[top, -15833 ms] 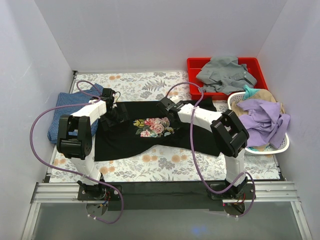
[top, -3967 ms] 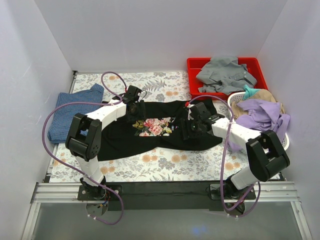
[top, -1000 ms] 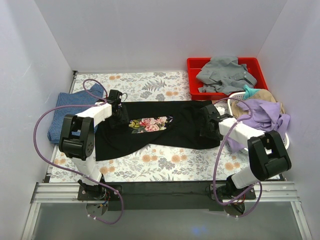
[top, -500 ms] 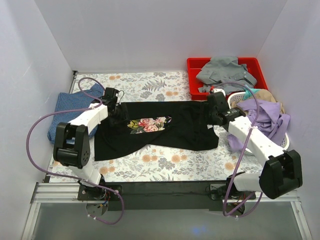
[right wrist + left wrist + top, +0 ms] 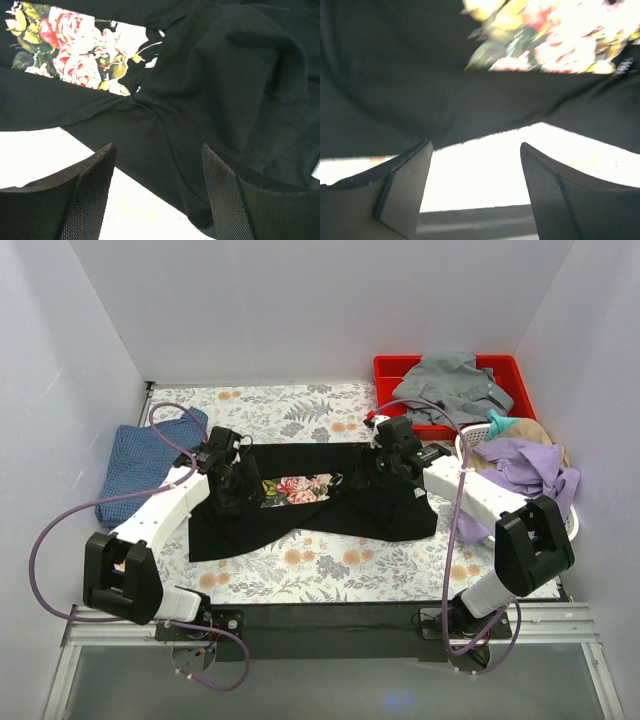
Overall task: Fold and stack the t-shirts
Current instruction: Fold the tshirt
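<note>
Top view: the black shirt point(image 5: 320, 502) lies long-ways left to right on the desk point(image 5: 330, 570), with the blue shirt point(image 5: 135, 455) past its left end. Your left arm point(image 5: 170, 505) is nearer that end and your right arm point(image 5: 465, 485) the other.

Left wrist: the left fingers point(image 5: 402, 190) are spread and empty, the hem just ahead.

Right wrist: the right fingers point(image 5: 90, 195) are spread and empty too, over bunched black folds.

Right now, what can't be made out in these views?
Top view: the left arm covers part of the blue shirt.
Left wrist: the rose print is blurred and the table is washed out white.
Right wrist: the black shirt is cut off at the top and right edges.
</note>
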{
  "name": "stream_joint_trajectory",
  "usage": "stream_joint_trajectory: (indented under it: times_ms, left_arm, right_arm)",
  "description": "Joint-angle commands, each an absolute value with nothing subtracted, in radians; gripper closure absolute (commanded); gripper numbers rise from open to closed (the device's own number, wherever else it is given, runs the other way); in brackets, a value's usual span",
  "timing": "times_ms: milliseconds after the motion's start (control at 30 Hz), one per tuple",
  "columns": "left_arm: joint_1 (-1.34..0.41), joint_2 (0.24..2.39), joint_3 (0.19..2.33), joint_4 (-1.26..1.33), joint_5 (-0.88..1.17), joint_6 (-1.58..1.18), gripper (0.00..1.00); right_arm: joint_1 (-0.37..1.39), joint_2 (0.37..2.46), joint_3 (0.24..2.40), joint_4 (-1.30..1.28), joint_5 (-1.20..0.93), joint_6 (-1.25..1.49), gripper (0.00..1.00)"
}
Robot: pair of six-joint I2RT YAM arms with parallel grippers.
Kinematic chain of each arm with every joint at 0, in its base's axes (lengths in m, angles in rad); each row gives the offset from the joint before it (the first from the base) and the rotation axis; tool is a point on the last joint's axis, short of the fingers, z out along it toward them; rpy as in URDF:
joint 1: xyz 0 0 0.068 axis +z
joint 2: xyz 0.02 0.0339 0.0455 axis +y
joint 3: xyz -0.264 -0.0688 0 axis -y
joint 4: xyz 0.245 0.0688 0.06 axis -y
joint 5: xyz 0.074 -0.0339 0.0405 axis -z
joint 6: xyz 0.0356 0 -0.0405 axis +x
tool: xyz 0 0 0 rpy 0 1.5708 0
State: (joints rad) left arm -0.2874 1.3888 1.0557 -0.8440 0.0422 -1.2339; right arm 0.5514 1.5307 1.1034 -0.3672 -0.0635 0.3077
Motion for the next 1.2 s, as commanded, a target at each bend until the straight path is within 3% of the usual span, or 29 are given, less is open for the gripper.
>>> stream_joint_trajectory:
  times_ms: [0, 267, 600, 1167]
  left_arm:
    - [-0.301, 1.31, 1.002, -0.98, -0.052, -1.402, 0.31]
    - [-0.316, 1.227, 0.908, -1.095, -0.182, -1.719, 0.36]
    - [-0.327, 1.27, 0.835, -1.109, -0.203, -1.894, 0.4]
    - [-0.325, 1.307, 0.747, -1.045, -0.256, -2.123, 0.38]
  right_arm:
    - [0.557, 1.539, 1.161, -0.305, -0.127, 0.282, 0.25]
    - [0.557, 1.529, 1.147, -0.305, -0.156, 0.245, 0.25]
    - [0.555, 1.499, 1.117, -0.305, -0.161, 0.221, 0.24]
    - [0.546, 1.445, 1.048, -0.308, -0.156, 0.181, 0.24]
